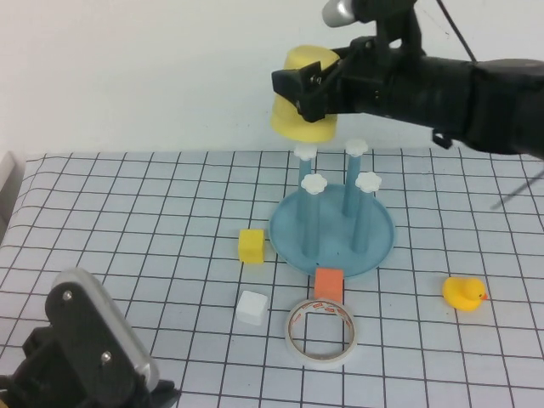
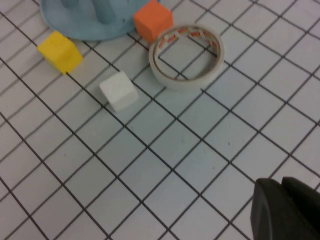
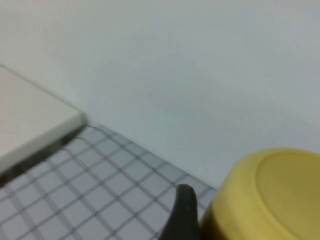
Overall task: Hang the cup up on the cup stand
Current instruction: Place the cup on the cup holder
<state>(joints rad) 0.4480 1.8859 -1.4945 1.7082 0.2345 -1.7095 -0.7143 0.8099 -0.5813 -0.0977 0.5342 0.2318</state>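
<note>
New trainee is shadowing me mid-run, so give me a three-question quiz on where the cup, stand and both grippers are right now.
1. True or false: the cup already sits on a post of the cup stand.
2. Which gripper holds the cup: A left, B right?
3. Fill in: the orange cube lies between the stand and the ____.

Key: 1 false, it is held inverted above the posts. 2 B, the right gripper; the left gripper is moving well above the table. 3 tape roll.
</note>
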